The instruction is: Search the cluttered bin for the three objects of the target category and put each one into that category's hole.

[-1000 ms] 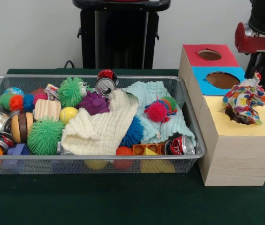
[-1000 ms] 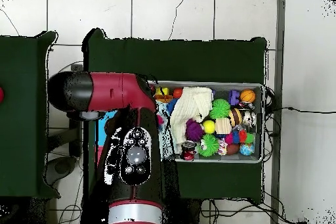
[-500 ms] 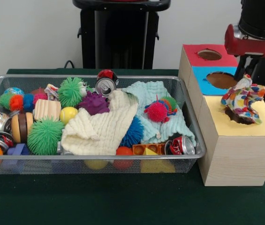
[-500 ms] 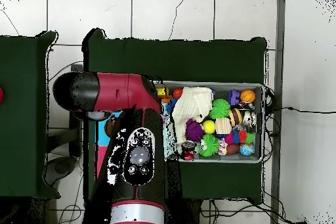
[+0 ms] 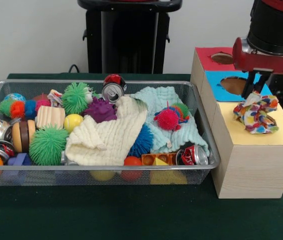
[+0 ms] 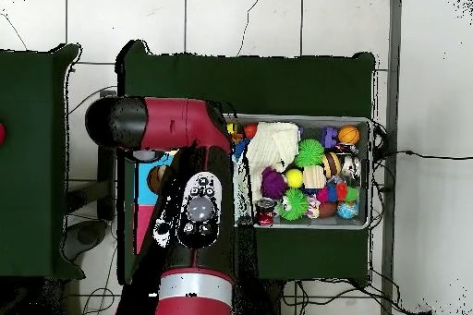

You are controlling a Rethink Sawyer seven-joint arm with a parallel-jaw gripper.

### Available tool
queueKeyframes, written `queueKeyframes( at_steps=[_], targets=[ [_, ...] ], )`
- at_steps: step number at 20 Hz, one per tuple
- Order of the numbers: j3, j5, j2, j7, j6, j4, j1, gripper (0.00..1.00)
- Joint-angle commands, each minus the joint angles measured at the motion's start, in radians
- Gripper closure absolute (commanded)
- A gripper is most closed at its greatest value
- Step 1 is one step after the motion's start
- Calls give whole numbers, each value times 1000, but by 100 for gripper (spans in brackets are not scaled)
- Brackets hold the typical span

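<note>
The gripper (image 5: 254, 91) pinches the top of a spotted wad (image 5: 257, 114) sitting over the hole in the yellow-topped box (image 5: 254, 150), right of the bin (image 5: 201, 125), where no other wads show.

Yellow-topped box (image 5: 254, 150): spotted wrapper wad (image 5: 256, 114) covers its hole, tool (image 5: 254, 90) directly above; near end of top bare. Wire bin (image 5: 96, 172) packed edge to edge; cream cloth (image 5: 108, 135) overlies the middle, mint cloth (image 5: 169, 120) the right end. Desk (image 5: 131, 215) in front clear.
</note>
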Motion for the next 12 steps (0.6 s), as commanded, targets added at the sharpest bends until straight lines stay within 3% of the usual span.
queueKeyframes(
  at_steps=[1, 8, 12],
  targets=[
    [2, -9, 62, 233, -126, -27, -13, 100],
    [31, 38, 57, 247, -227, 6, -18, 100],
    [44, 61, 60, 242, -228, 11, -25, 100]
  ],
)
